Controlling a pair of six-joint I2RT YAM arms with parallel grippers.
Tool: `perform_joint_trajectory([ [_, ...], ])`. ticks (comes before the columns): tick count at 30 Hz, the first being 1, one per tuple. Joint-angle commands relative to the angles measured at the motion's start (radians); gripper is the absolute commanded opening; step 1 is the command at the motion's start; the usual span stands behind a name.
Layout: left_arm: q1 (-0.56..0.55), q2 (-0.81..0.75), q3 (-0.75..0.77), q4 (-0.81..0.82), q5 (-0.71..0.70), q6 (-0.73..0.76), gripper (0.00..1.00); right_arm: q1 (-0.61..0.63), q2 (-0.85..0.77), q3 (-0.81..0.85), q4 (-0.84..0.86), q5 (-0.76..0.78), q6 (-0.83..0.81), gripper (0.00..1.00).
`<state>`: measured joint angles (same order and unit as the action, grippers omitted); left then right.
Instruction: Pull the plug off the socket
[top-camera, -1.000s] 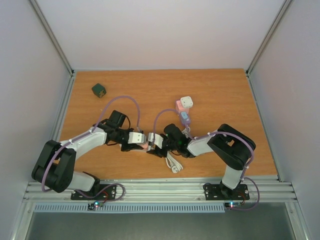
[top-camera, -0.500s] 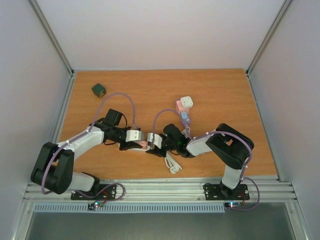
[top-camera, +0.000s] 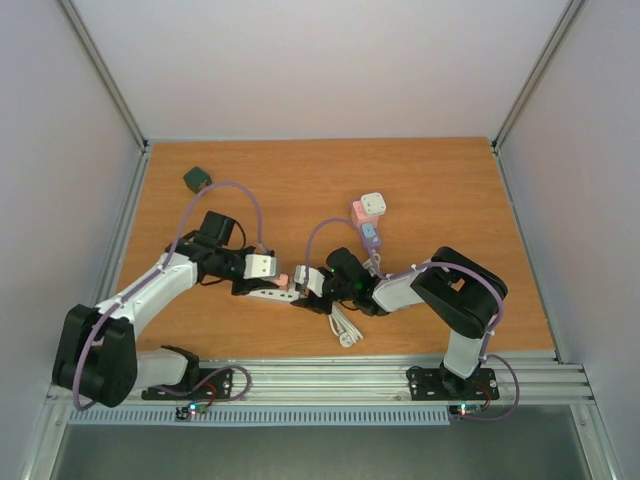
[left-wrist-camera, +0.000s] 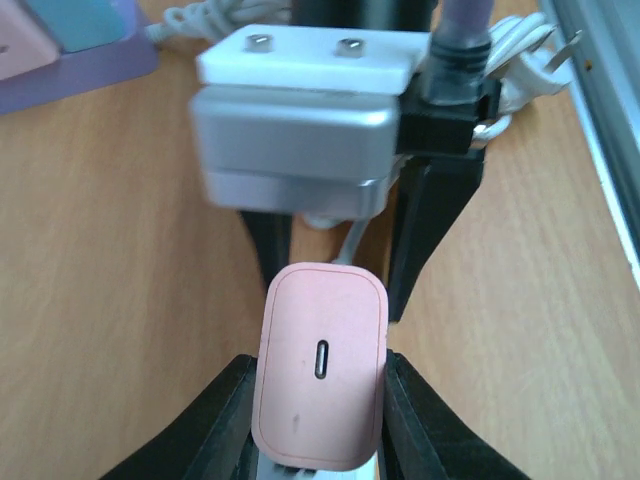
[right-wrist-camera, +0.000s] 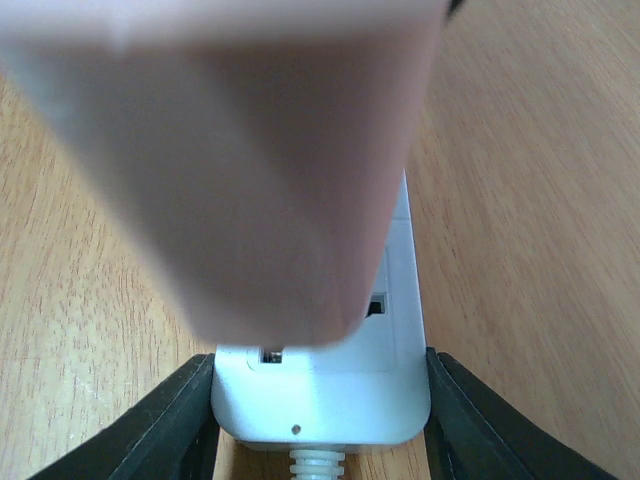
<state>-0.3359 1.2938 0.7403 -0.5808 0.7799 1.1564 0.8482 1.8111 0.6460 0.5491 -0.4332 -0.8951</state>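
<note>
- The left gripper (top-camera: 277, 278) had its fingers (left-wrist-camera: 225, 425) closed to a narrow gap on the two sides of the pink plug (left-wrist-camera: 320, 375), raised over the table between the arms. Those faces looked smooth, so a sharp pull could have let the plug slip out of the pads.
- I could not tell whether the prongs were clear of the white socket strip (right-wrist-camera: 320, 395), because the plug was a blur across the right wrist view. If they were partly seated, a slanted pull might have jammed or bent them.
- The right gripper (top-camera: 310, 285) clamped the strip across its width at the cable end only. The far end could have lifted or swung with the plug.
- The coiled cable (top-camera: 345, 328) lay just beside that gripper and might have snagged.
</note>
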Motion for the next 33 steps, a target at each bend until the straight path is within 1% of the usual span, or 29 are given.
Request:
perform_joint_trajectory([
  [1, 0.069, -0.067, 0.067, -0.094, -0.046, 0.081, 0.13, 0.001, -0.007, 0.005, -0.043, 0.031, 0.006, 0.44],
  [4, 0.136, -0.074, 0.112, -0.097, -0.102, 0.077, 0.11, 0.002, -0.022, 0.014, -0.062, 0.025, 0.016, 0.50],
  [8, 0.206, -0.072, 0.162, -0.008, -0.213, 0.003, 0.10, 0.002, -0.041, 0.066, -0.134, 0.007, 0.053, 0.63],
  [11, 0.218, -0.052, 0.185, 0.103, -0.315, -0.076, 0.10, 0.005, -0.058, 0.122, -0.196, -0.004, 0.097, 0.75],
  [16, 0.218, 0.043, 0.245, 0.245, -0.468, -0.177, 0.10, 0.005, -0.105, 0.168, -0.229, -0.021, 0.135, 0.85],
  [18, 0.218, 0.090, 0.274, 0.300, -0.528, -0.204, 0.10, 0.006, -0.125, 0.180, -0.247, -0.030, 0.149, 0.88],
  [21, 0.218, 0.181, 0.331, 0.363, -0.613, -0.232, 0.10, 0.005, -0.161, 0.200, -0.283, -0.034, 0.174, 0.89],
  [23, 0.218, 0.240, 0.372, 0.391, -0.656, -0.244, 0.12, 0.006, -0.187, 0.211, -0.314, -0.029, 0.182, 0.89],
  [31, 0.218, 0.497, 0.559, 0.485, -0.816, -0.268, 0.12, 0.000, -0.307, 0.225, -0.430, 0.014, 0.207, 0.89],
  [33, 0.218, 0.553, 0.598, 0.503, -0.852, -0.255, 0.13, -0.002, -0.334, 0.220, -0.460, 0.038, 0.217, 0.89],
])
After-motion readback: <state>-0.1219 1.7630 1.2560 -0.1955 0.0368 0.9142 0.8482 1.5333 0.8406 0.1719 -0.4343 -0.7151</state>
